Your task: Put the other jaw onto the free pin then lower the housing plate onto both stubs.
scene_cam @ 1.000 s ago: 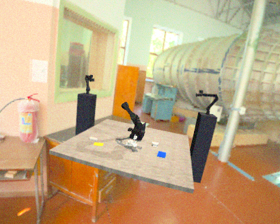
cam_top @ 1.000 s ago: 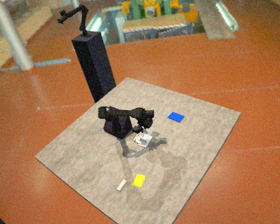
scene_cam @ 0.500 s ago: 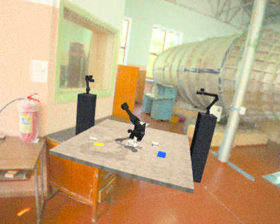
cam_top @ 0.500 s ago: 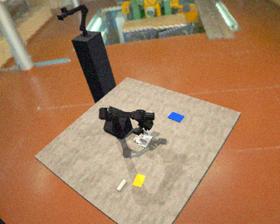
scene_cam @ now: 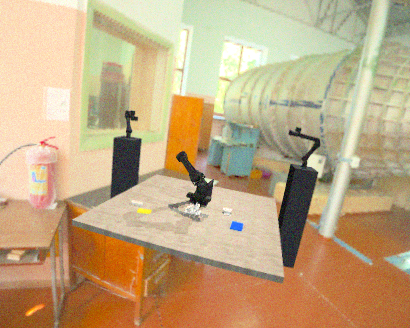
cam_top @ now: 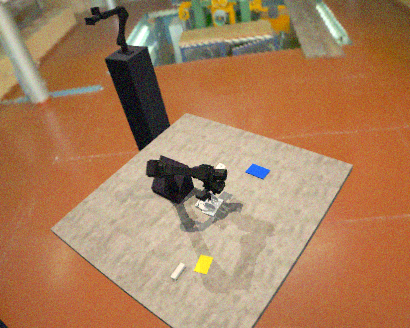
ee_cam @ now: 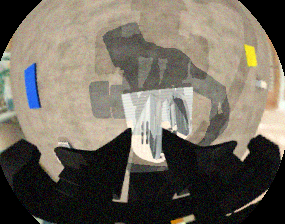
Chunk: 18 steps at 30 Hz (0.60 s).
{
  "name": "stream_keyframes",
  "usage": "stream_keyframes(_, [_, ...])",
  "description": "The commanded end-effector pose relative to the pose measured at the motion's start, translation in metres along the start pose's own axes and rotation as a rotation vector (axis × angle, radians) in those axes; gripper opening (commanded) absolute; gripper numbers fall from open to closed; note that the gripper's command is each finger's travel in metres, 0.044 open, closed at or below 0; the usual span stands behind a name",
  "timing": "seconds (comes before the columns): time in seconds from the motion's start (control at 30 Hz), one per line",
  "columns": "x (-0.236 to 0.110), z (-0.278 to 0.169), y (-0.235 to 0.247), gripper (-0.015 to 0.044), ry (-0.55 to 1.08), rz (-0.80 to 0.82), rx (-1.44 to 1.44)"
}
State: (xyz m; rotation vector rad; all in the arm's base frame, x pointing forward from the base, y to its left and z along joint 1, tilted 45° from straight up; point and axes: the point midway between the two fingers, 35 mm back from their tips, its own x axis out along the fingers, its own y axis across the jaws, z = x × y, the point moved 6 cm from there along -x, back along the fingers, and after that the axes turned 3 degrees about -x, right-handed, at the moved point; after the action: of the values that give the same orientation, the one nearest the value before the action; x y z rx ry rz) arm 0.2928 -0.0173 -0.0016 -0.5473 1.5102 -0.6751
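My gripper (cam_top: 205, 198) (scene_cam: 196, 204) (ee_cam: 145, 129) is low over the pale base plate (cam_top: 201, 206) (ee_cam: 129, 102). It is shut on a long, light grey piece (ee_cam: 155, 127), which looks like the loose jaw. The piece stands out past the fingertips over the base plate. Another grey shape (ee_cam: 181, 111) lies on the plate's right in the wrist view and may be the other jaw, partly in shadow. The pins, stubs and gear teeth cannot be made out. A small white piece (cam_top: 220, 166) (scene_cam: 227, 213) (ee_cam: 64, 145) lies beside the arm; it may be the housing plate.
A blue patch (cam_top: 258, 171) (scene_cam: 236, 226) (ee_cam: 32, 86) and a yellow patch (cam_top: 203, 264) (scene_cam: 144, 211) (ee_cam: 251, 55) lie on the table (cam_top: 112, 235) (scene_cam: 247, 250). A white bar (cam_top: 178, 271) (scene_cam: 136, 202) (ee_cam: 261, 84) lies near the yellow patch. Dark pillars (cam_top: 138, 95) (scene_cam: 296, 215) stand beyond the table's edge.
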Motion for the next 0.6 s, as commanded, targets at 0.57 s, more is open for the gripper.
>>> stream_keyframes(0.57, [0.0085,-0.0022,-0.0003,0.0134,0.002,-0.006,-0.009])
